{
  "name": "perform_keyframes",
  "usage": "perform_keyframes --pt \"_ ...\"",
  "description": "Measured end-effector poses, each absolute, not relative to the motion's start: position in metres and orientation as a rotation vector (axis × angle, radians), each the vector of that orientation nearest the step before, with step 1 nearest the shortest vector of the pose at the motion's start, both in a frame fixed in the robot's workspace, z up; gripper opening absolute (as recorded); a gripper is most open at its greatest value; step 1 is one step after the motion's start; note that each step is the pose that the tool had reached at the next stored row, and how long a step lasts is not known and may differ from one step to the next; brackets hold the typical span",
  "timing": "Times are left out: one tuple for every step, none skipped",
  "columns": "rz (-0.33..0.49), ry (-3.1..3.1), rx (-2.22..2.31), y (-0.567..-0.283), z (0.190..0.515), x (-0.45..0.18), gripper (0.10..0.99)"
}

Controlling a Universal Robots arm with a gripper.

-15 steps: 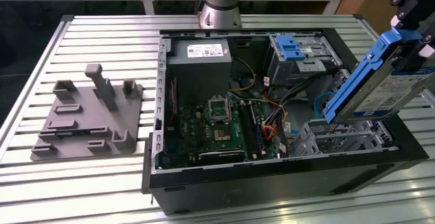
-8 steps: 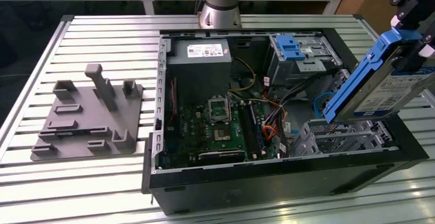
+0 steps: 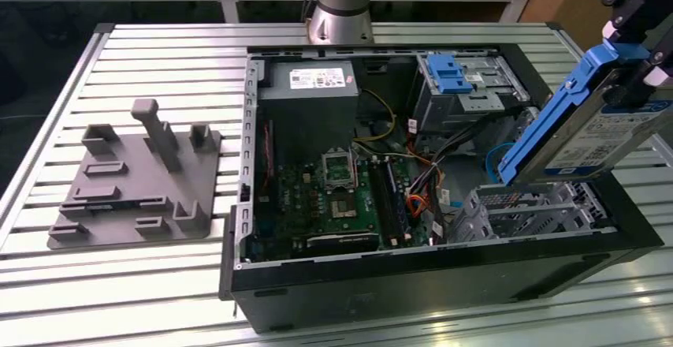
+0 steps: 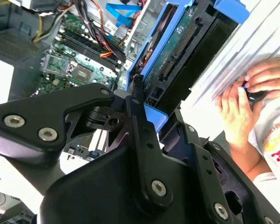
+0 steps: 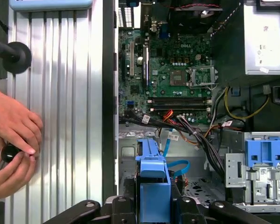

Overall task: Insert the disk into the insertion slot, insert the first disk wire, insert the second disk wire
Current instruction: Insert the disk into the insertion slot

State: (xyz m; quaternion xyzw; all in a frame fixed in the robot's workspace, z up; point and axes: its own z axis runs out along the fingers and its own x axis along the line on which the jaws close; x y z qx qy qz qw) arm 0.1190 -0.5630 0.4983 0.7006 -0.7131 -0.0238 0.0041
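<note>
Blue plastic is framing the disk (image 3: 589, 130), and the pincer (image 3: 634, 75) is gripping it by its upper end, closed firmly on the carrier. The disk is hanging tilted in the air near the desk (image 3: 158, 284) edge at the exterior view's right. Its lower end is pointing down toward the insertion slot (image 3: 531, 209), but it is not touching it and is not yet entered. The slot is sitting in a corner of the open computer case (image 3: 421, 288), which is lying on the desk.

I am seeing several risks. Because the disk is leaning, its lower corner could catch on the slot's perforated wall and jam. It could also twist in the grip, since the pincer is holding one end only. The loose wires (image 3: 426, 181) beside the slot, and the blue flat cable (image 5: 177, 165), could get trapped under the carrier. The taller cage with the blue latch (image 3: 459, 79) is standing near, so a wrong aim could lead there. A person's hands (image 5: 14, 126) are working at the desk edge beside the case, within reach of a sudden swing.
</note>
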Motion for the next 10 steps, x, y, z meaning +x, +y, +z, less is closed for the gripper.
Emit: perform_keyframes --pt "-0.086 -2.239 2.201 -0.563 0.4982 0.119 0.365" --pt "-0.098 -2.244 2.206 -0.5631 0.4982 0.119 0.365" --pt "-0.111 -2.249 2.211 -0.5632 0.4981 0.119 0.365" --pt "-0.124 -2.254 2.217 -0.5633 0.498 0.119 0.365" --pt "-0.137 -2.26 2.223 -0.5634 0.4979 0.119 0.365" --pt "-0.147 -2.263 2.227 -0.5635 0.4978 0.119 0.365" --pt "-0.153 -2.266 2.229 -0.5636 0.4975 0.119 0.365" --pt "-0.158 -2.268 2.232 -0.5636 0.4973 0.119 0.365" --pt "-0.161 -2.269 2.233 -0.5636 0.4971 0.119 0.365" --pt "-0.161 -2.269 2.233 -0.5636 0.4971 0.119 0.365"
